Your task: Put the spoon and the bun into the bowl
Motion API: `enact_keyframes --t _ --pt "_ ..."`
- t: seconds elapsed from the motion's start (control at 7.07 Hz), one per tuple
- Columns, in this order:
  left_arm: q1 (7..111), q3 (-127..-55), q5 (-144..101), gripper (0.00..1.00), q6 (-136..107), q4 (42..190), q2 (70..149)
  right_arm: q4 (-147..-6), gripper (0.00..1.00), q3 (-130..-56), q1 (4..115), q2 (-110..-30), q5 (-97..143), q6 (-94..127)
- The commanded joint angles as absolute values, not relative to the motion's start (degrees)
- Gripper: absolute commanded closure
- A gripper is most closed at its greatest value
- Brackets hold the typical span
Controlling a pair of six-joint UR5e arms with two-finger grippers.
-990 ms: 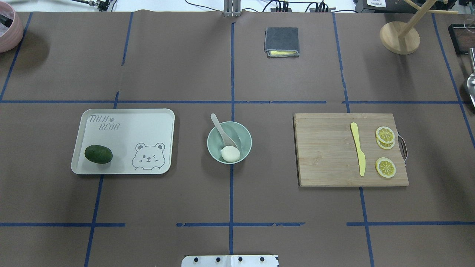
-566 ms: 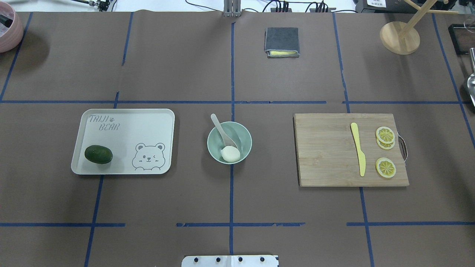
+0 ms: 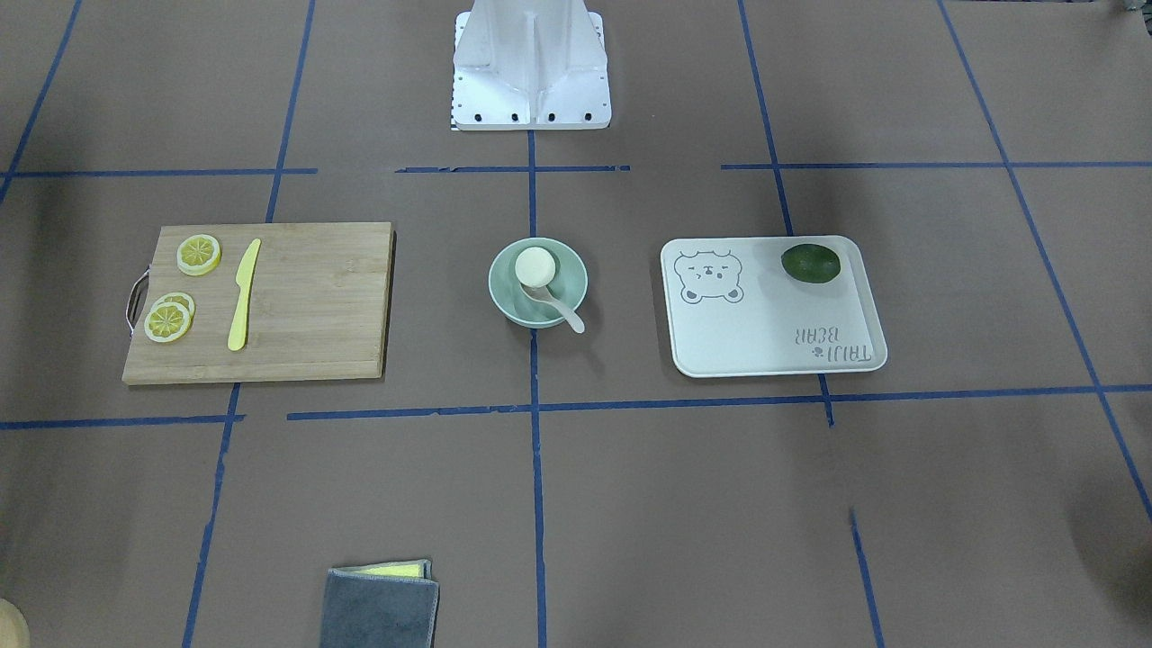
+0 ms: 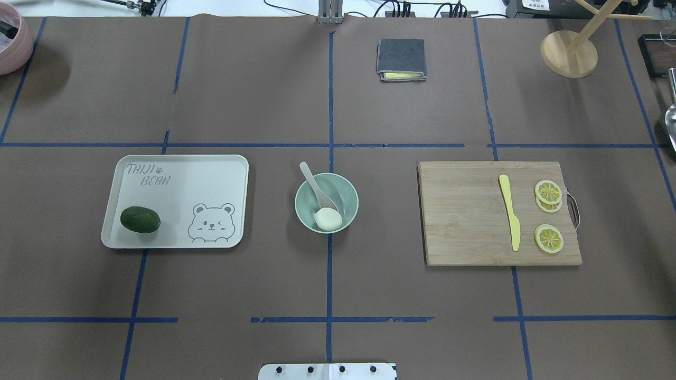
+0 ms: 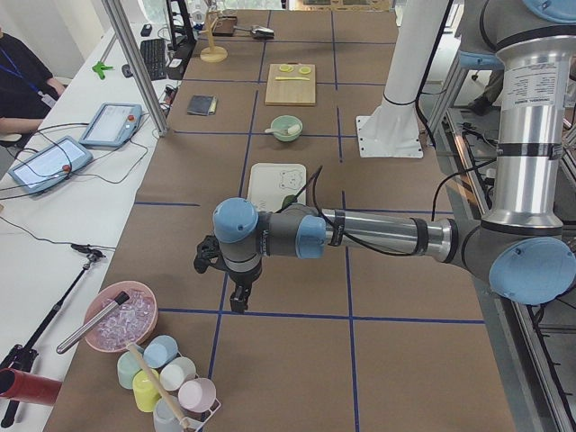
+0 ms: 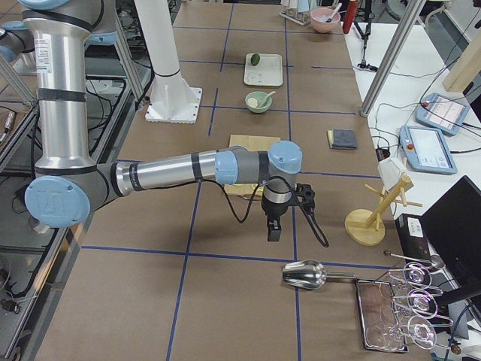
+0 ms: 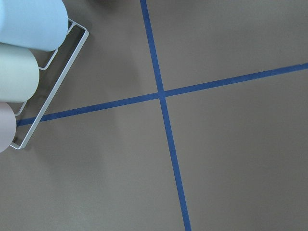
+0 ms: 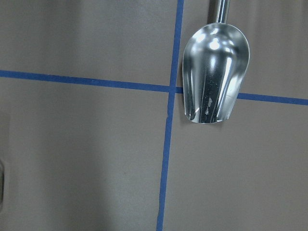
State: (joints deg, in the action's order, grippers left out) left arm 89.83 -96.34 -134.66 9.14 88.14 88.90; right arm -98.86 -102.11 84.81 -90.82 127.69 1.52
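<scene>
The pale mint-green bowl (image 4: 351, 203) stands at the table's middle, also in the front-facing view (image 3: 504, 288). The white bun (image 4: 328, 218) lies inside it at the near rim, flat side up in the front-facing view (image 3: 535, 266). The cream spoon (image 4: 317, 187) rests in the bowl with its handle sticking out over the far rim (image 3: 569, 317). My left gripper (image 5: 238, 301) hangs far off at the table's left end and my right gripper (image 6: 272, 229) at the right end. Both show only in the side views, so I cannot tell whether they are open or shut.
A bear-print tray (image 4: 211, 174) with an avocado (image 4: 140, 219) lies left of the bowl. A cutting board (image 4: 465, 221) with a yellow knife (image 4: 510, 214) and lemon slices (image 4: 548, 192) lies right. A metal scoop (image 8: 214, 79) lies under the right wrist, a cup rack (image 7: 24, 72) under the left.
</scene>
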Motion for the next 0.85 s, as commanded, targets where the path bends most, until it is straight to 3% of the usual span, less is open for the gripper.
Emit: enact_keyframes --t 0.0,0.71 --pt "89.82 -96.42 -134.74 0.0 9.14 88.24 89.03 -98.79 0.0 -102.13 84.81 -90.88 127.71 1.49" --pt "89.82 -96.5 -134.74 0.0 9.14 88.33 89.39 -98.79 0.0 -101.78 84.81 -90.97 127.71 1.41"
